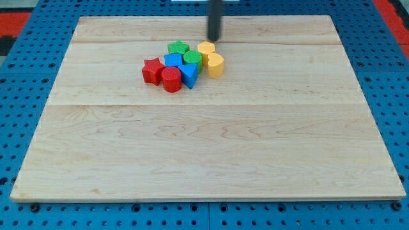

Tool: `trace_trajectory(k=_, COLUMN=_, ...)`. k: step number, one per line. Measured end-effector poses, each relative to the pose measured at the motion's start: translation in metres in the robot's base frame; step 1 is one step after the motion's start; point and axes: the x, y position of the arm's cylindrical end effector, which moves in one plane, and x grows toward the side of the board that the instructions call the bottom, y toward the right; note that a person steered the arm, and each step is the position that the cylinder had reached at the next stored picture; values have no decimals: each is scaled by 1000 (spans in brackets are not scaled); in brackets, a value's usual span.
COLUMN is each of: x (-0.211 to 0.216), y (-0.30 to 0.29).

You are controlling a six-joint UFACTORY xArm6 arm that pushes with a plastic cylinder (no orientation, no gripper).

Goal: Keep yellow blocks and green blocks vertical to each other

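Note:
Several blocks sit clustered on the wooden board (204, 147) in the upper middle. A green star (178, 48) lies at the cluster's top left and a green round block (192, 59) just below right of it. A yellow block (206, 48) sits at the top right, with a yellow heart-shaped block (215, 64) just below it. My tip (213, 38) stands just above the upper yellow block, slightly to its right, with a small gap between them.
A red star (152, 70), a red cylinder (171, 79), a blue block (173, 61) and a blue triangular block (190, 75) fill the cluster's left and bottom. A blue pegboard (25, 96) surrounds the board.

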Motion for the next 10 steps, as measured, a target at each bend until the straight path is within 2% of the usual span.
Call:
trace_trajectory(k=1, x=10, y=-2)
trace_trajectory(k=2, x=37, y=58)
trace_trajectory(k=3, x=91, y=49)
trace_trajectory(k=5, x=139, y=64)
trace_trajectory(k=6, x=165, y=95)
trace_trajectory(k=8, x=154, y=25)
trace_trajectory(k=10, x=117, y=10)
